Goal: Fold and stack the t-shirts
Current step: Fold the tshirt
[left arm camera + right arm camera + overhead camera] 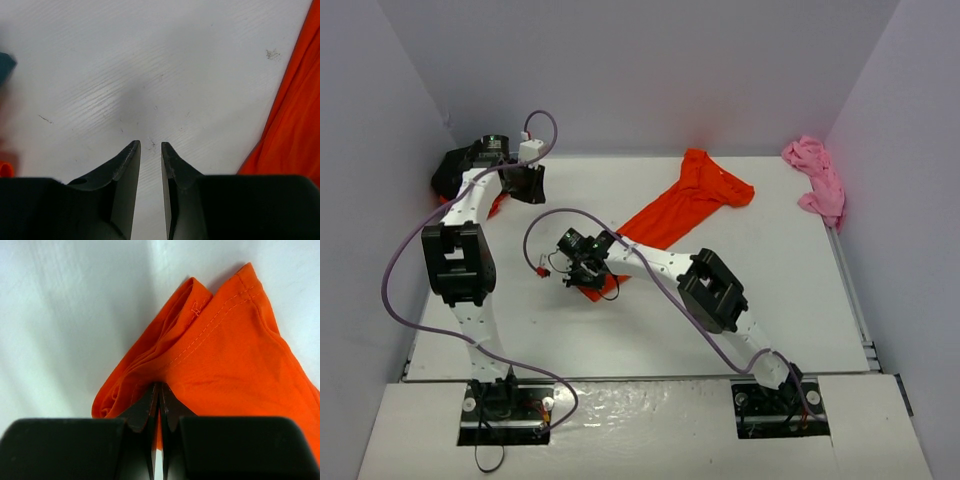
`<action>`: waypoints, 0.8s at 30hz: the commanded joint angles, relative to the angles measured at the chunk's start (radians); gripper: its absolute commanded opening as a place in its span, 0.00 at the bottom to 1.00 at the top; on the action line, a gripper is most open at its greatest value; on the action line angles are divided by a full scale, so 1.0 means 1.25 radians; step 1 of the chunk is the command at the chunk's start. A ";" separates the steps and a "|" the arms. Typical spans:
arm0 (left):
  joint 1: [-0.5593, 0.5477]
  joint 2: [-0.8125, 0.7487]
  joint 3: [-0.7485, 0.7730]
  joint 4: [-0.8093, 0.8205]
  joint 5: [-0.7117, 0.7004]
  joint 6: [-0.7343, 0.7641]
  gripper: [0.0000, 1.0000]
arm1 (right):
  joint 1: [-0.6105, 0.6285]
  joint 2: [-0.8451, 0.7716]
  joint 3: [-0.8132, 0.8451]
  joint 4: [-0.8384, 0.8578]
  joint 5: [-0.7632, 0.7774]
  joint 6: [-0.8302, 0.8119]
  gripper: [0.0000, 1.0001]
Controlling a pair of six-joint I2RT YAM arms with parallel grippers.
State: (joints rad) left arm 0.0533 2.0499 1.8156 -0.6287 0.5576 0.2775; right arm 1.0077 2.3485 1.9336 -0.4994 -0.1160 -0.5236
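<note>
My right gripper (159, 386) has its jaws squeezed nearly flat on a bunched corner of the bright orange-red soft cloth t-shirt (692, 200). On the wrist cam I can see a stitched hem and loose folds fanning out from the pinch. The shirt lies as a long rumpled strip from mid-frame toward upper middle of the white, faintly scuffed counter (770, 290). My left gripper (151, 145) sits upper left, jaws a narrow slit apart, holding nothing, with counter underneath. A crumpled black t-shirt (455, 172) is heaped in the upper left corner, and a wadded pink t-shirt (817, 180) sits upper right by the wall. The widest open stretch of counter is lower middle.
</note>
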 commanded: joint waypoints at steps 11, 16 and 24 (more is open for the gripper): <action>0.004 -0.014 0.059 -0.001 0.022 0.025 0.21 | -0.017 -0.239 -0.495 -0.316 0.001 -0.159 0.00; -0.005 -0.023 0.064 -0.012 0.035 0.035 0.21 | -0.050 -0.290 -0.572 -0.312 0.059 -0.147 0.00; -0.028 -0.058 0.042 -0.031 0.031 0.075 0.21 | -0.067 -0.369 -0.648 -0.292 0.124 -0.111 0.00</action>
State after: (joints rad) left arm 0.0343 2.0556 1.8347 -0.6662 0.5785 0.3368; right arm 0.9293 1.9332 1.1699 -0.8587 -0.0146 -0.6868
